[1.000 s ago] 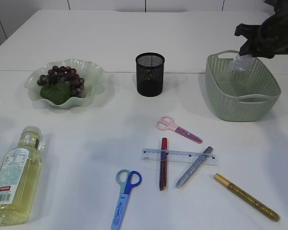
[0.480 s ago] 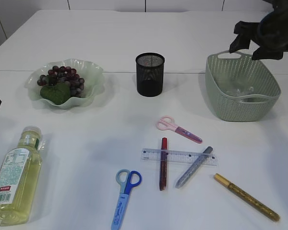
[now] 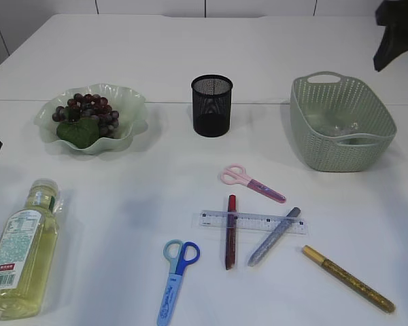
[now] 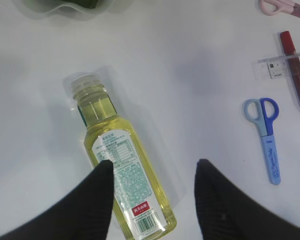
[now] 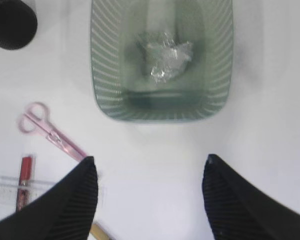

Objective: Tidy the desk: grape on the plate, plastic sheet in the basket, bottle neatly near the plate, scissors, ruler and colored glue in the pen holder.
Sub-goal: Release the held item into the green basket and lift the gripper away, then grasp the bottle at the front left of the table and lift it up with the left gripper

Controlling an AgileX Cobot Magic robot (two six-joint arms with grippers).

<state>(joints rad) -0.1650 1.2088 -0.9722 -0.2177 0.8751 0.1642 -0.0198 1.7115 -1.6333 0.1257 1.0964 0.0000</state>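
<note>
Yellow plastic oil bottle (image 4: 119,172) lying flat at desk's left, cap aimed toward wavy green glass plate (image 3: 130,112), base toward near edge; long axis near-far, slightly slanted. Left gripper (image 4: 152,172) held above it, jaws apart, nothing gripped. Judged best: bottle grasped across mid-body, stood upright beside plate. Crumpled clear plastic sheet (image 5: 169,59) seen inside pale green woven basket (image 5: 106,100). Right gripper (image 5: 149,172) spread wide, empty, above basket's near wall.

bright, even light — right wrist view blurred
</note>
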